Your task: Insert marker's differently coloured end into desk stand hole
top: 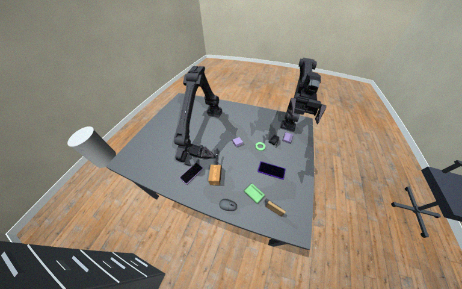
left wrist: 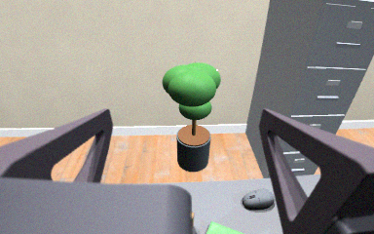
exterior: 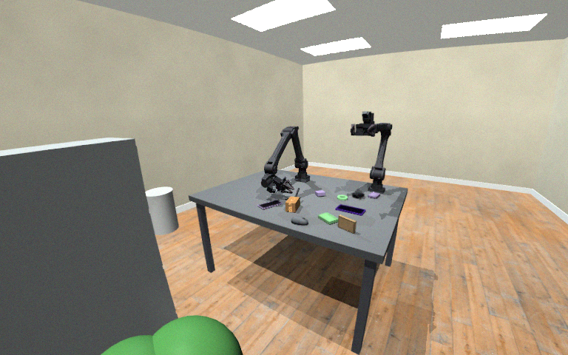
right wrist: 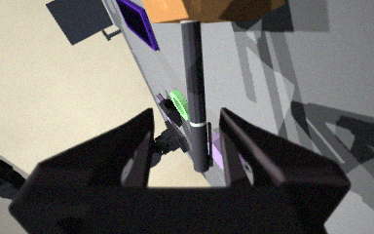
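Observation:
The orange-brown desk stand (top: 215, 174) (exterior: 292, 204) (right wrist: 219, 9) stands on the desk. The dark marker (top: 216, 156) (exterior: 297, 192) (right wrist: 194, 73) rises from its top, with a thin white ring partway along it. Its differently coloured end does not show, and I cannot tell how deep the marker sits. My right gripper (right wrist: 186, 116) (top: 215, 155) is partly open, fingers either side of the marker's upper part, with visible gaps. My left gripper (left wrist: 186, 117) (top: 305, 119) is wide open and empty, high above the desk, far from the stand.
A dark phone (top: 191, 173) lies beside the stand. A mouse (top: 228, 205), green box (top: 254, 192), wooden block (top: 275, 208) and purple-edged tablet (top: 271, 170) lie across the desk. Further back are a green ring (top: 260, 150) and two lilac blocks (top: 237, 141) (top: 287, 137).

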### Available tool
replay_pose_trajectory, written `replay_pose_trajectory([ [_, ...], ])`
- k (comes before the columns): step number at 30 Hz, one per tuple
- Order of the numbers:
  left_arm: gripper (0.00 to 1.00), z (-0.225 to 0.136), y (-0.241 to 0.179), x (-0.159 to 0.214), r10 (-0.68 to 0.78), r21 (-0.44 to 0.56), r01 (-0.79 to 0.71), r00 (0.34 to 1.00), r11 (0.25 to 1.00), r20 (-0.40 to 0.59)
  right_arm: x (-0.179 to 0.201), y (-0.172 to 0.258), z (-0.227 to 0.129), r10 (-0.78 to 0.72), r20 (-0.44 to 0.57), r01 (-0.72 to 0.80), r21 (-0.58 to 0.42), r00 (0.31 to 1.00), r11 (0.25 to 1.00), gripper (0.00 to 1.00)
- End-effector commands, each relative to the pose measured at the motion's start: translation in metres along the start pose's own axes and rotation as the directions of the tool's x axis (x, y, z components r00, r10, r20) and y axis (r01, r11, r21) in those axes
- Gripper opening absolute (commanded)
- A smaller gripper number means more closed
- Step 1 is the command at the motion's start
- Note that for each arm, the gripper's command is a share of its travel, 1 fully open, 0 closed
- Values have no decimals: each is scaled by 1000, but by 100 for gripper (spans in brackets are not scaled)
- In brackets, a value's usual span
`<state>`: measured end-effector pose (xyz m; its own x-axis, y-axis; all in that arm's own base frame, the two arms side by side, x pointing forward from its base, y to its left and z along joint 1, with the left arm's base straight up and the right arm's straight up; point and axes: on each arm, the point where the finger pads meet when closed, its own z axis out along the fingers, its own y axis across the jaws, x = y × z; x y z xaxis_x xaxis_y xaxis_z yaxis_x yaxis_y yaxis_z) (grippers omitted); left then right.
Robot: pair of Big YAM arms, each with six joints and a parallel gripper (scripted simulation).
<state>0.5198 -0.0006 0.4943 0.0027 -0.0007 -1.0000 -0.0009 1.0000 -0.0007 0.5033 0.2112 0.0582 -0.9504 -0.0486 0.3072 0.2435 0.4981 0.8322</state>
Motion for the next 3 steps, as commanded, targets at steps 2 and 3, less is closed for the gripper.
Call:
replay_pose_trajectory([
  [2, 100, 1, -4, -5, -8, 10, 8, 1000, 1000, 16, -13, 38, -12, -89, 38, 89, -5, 995, 996, 42],
  [3, 100, 1, -4, -5, -8, 10, 8, 1000, 1000, 16, -13, 38, -12, -89, 38, 89, -5, 995, 996, 42],
])
